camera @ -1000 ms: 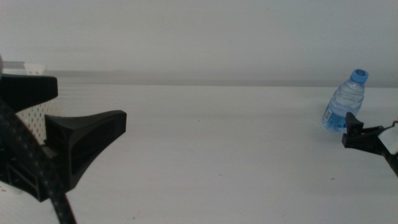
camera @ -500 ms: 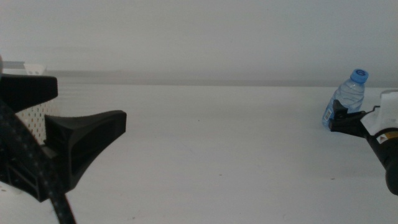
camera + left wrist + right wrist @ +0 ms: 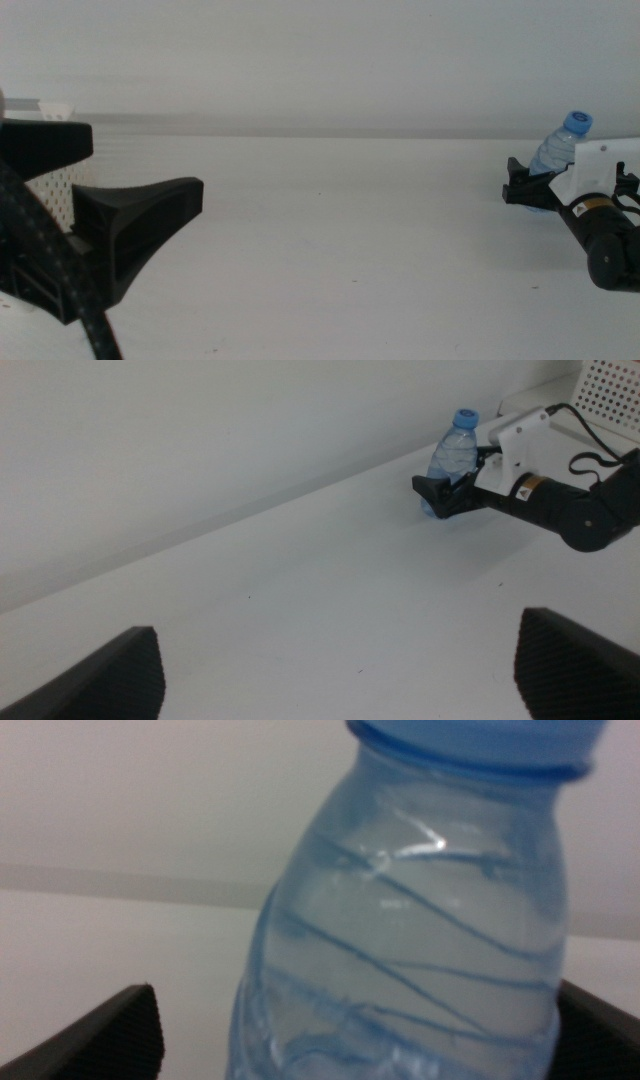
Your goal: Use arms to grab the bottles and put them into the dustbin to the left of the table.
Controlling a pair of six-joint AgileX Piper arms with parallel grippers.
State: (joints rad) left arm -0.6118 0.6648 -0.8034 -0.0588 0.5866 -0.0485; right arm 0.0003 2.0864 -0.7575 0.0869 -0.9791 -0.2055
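Note:
A small clear water bottle (image 3: 562, 146) with a blue cap stands upright at the table's (image 3: 350, 230) far right. My right gripper (image 3: 514, 184) has come in from the right and is open, its jaws on either side of the bottle's lower body. In the right wrist view the bottle (image 3: 420, 920) fills the frame between the jaws of the right gripper (image 3: 350, 1035). In the left wrist view, the bottle (image 3: 455, 452) and the right gripper (image 3: 432, 498) sit far off. My left gripper (image 3: 145, 162) waits open at the left, beside the white perforated dustbin (image 3: 52, 185).
The white perforated dustbin (image 3: 612, 390) shows behind the right arm (image 3: 565, 510) in the left wrist view. The tabletop between the two arms is bare white, backed by a plain pale wall (image 3: 320, 60).
The right gripper has moved left and forward up to the water bottle, so its jaws now flank it. The bottle and the left arm have not moved.

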